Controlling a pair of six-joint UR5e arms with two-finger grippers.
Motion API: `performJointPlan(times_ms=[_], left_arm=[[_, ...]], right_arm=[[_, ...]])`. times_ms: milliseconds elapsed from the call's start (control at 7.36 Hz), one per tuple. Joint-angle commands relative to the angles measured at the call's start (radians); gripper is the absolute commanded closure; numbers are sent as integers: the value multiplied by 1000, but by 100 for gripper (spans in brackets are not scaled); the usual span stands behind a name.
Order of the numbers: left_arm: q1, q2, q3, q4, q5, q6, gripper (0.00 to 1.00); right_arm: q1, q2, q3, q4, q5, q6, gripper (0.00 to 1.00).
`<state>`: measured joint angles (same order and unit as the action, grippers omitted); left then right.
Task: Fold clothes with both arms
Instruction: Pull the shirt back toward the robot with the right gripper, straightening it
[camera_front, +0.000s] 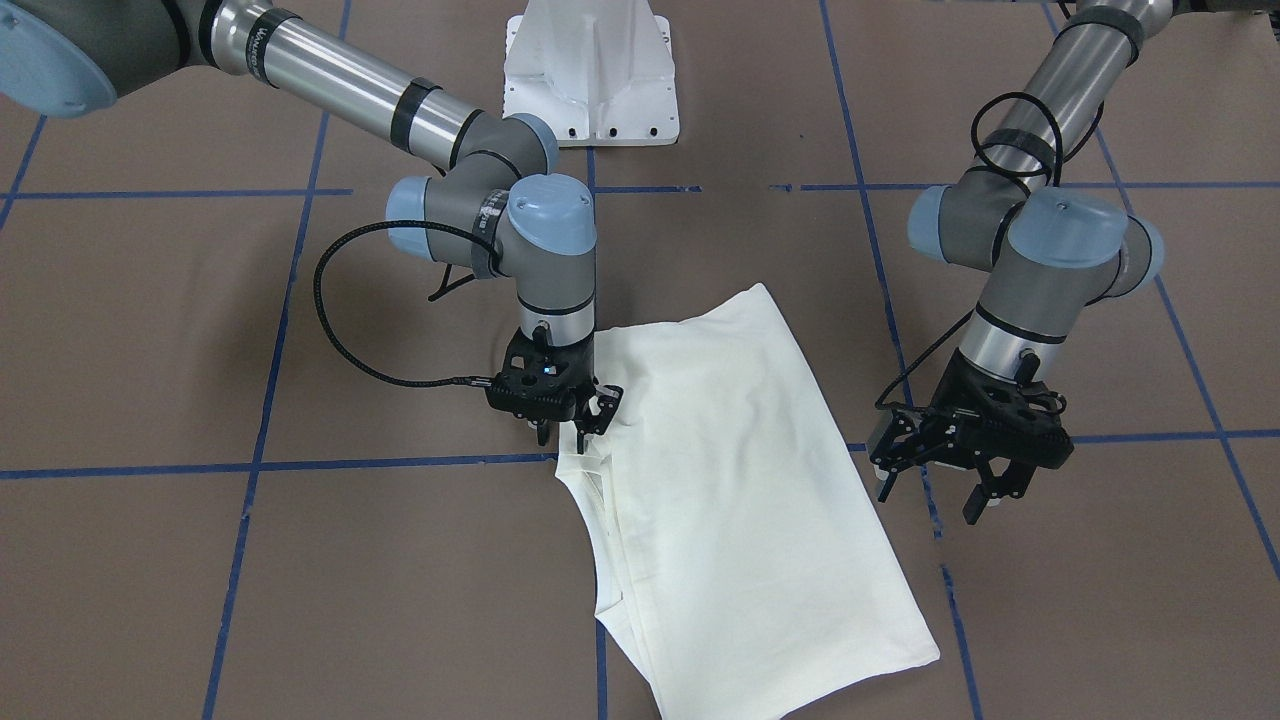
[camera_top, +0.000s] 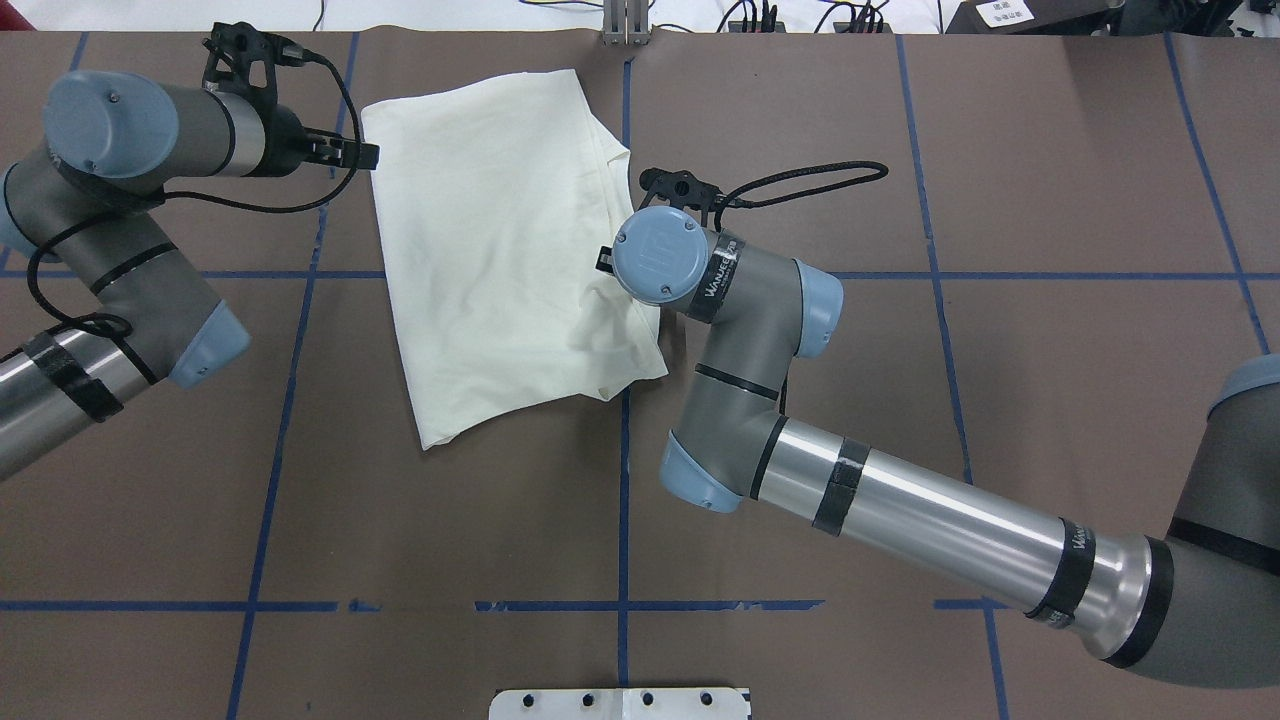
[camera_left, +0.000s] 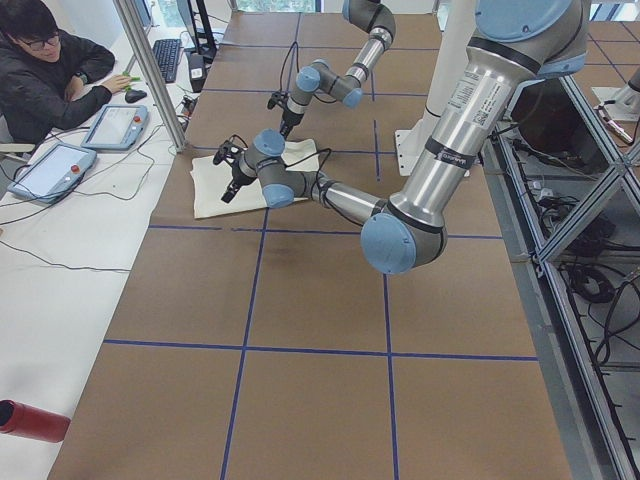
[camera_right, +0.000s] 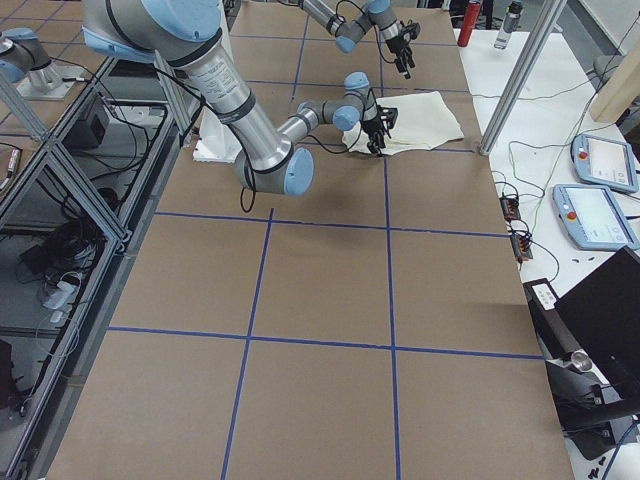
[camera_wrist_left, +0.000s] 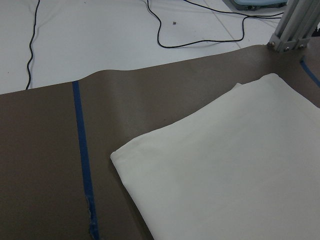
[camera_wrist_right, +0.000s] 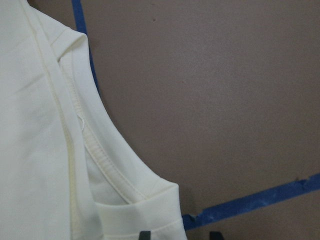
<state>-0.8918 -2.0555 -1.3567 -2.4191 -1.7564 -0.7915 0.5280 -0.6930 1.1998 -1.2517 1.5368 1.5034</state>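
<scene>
Left gripper (camera_front: 928, 505) gapes beside T-shirt (camera_front: 740, 480); right gripper (camera_front: 563, 438), seemingly parted, straddles its edge near blue tape (camera_front: 300, 465).

— Where is the T-shirt (camera_front: 740, 480)?
— Flat on the table (camera_front: 150, 330), ahead of my pedestal base (camera_front: 590, 80), mostly on my left half.
— And your grippers?
— My right gripper (camera_front: 570, 420) sits at its right edge, by the neckline, a corner of cloth between my fingertips. My left gripper (camera_front: 930, 500) hangs off its left side, near the far corner, not touching it.
</scene>
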Motion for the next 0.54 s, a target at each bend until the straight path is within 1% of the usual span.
performJointPlan(times_ms=[0,408], left_arm=[[1,0,1,0,0,0,0],[1,0,-1,0,0,0,0]], right_arm=[[-2,12,0,-2,-3,0,100],[-6,12,1,-14,-3,1,100]])
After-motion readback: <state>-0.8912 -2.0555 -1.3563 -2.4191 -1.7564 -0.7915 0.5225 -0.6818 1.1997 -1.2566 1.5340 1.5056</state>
